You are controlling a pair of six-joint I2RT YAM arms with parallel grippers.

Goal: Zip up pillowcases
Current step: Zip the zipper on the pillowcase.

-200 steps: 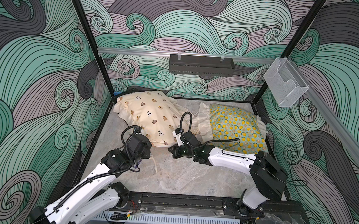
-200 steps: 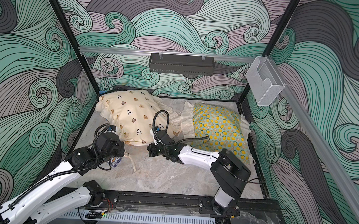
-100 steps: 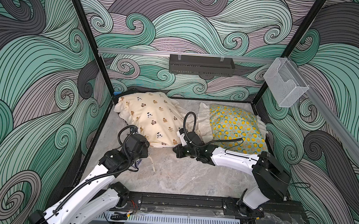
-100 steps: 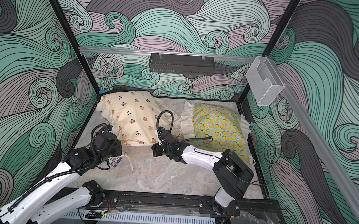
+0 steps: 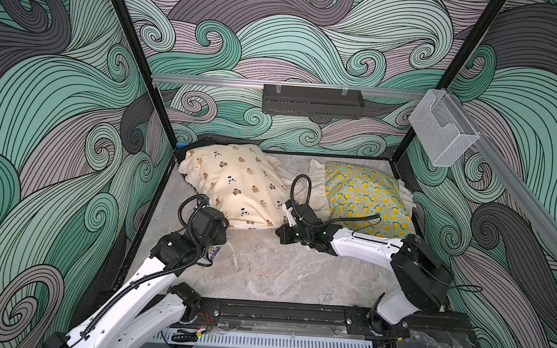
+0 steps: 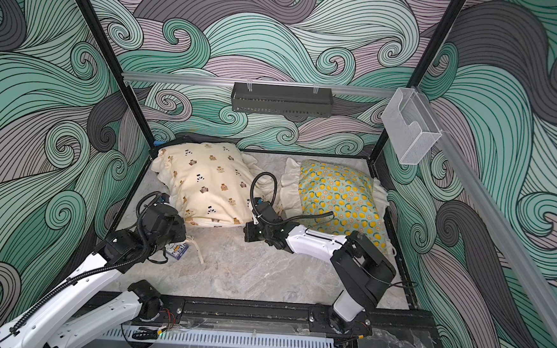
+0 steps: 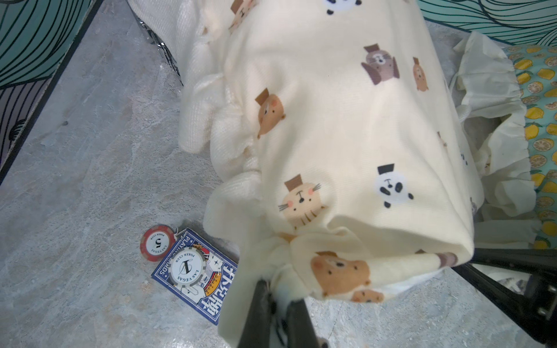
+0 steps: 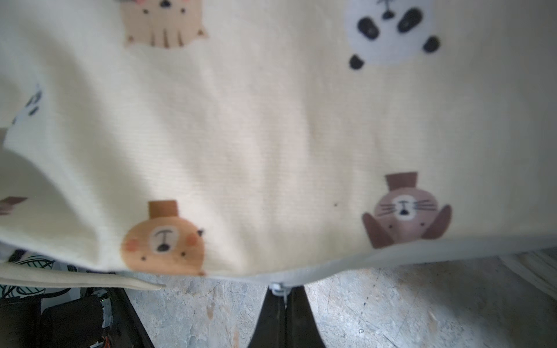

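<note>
The bear-print pillowcase (image 5: 236, 185) lies at the counter's (image 5: 281, 274) back left, with the lemon pillowcase (image 5: 365, 200) just beside it at back right. The left fingers (image 7: 259, 313), pressed together, pinch fabric at the bear-print case's near left corner. The right fingers (image 8: 268, 319), pressed together, pinch the small metal zipper pull (image 8: 278, 287) on its near edge. A black tray (image 5: 311, 100) and a white mesh holder (image 5: 442, 135) hang on rails; the tray's inside is hidden.

Near left on marble tabletop (image 7: 75, 180): blue card pack (image 7: 215, 296), white chip (image 7: 188, 265) atop, red chip (image 7: 157, 243) just beside. Far rail: black tray (image 5: 312, 101).
</note>
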